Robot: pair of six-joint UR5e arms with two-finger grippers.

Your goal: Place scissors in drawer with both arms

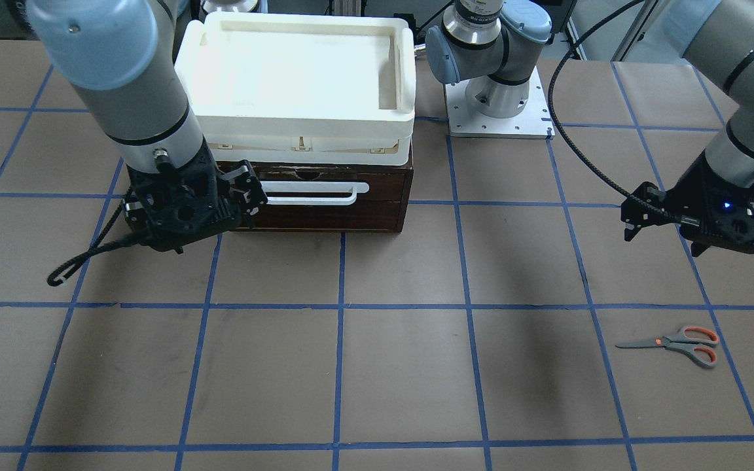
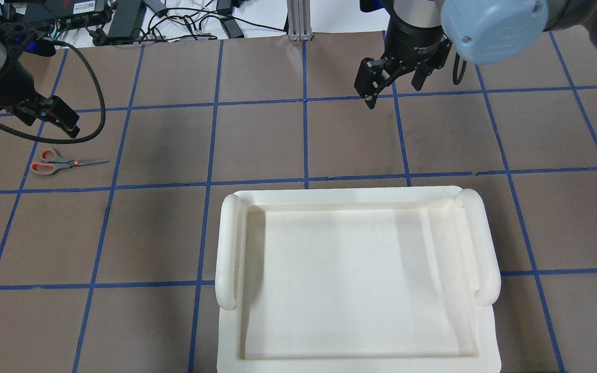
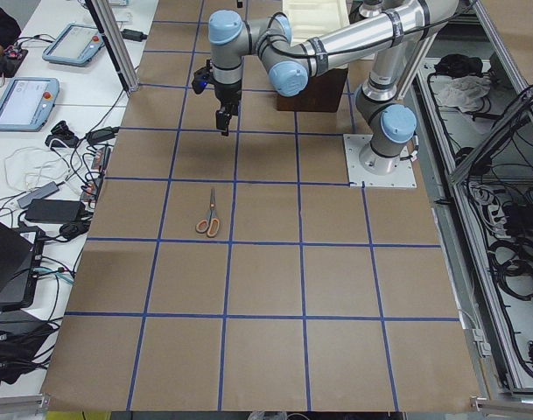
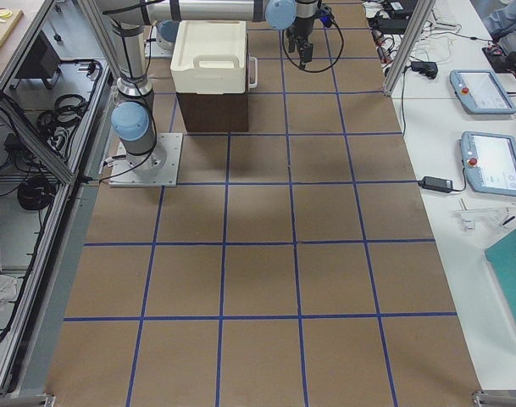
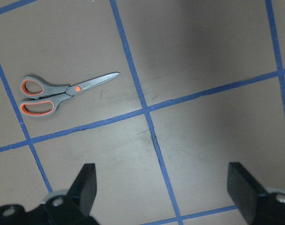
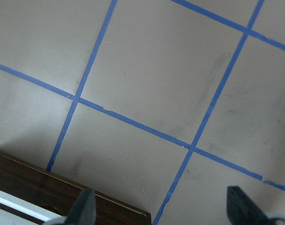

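The scissors [image 1: 678, 343], grey handles lined orange, lie flat on the brown table paper; they also show in the overhead view [image 2: 62, 163] and the left wrist view [image 5: 62, 91]. My left gripper [image 5: 165, 187] is open and empty, hovering above the table a little to one side of the scissors [image 3: 211, 213]. The drawer [image 1: 324, 203] is shut, its white bar handle [image 1: 315, 193] on the dark-brown front. My right gripper [image 2: 393, 83] is open and empty, hovering just in front of the drawer front [image 6: 62, 192] near the handle's end.
A cream plastic bin [image 1: 298, 72] sits on top of the drawer cabinet and hides it in the overhead view [image 2: 355, 280]. The left arm's base plate [image 1: 498, 111] stands beside the cabinet. Blue tape lines grid the table. A black cable [image 2: 91, 93] loops from the left wrist.
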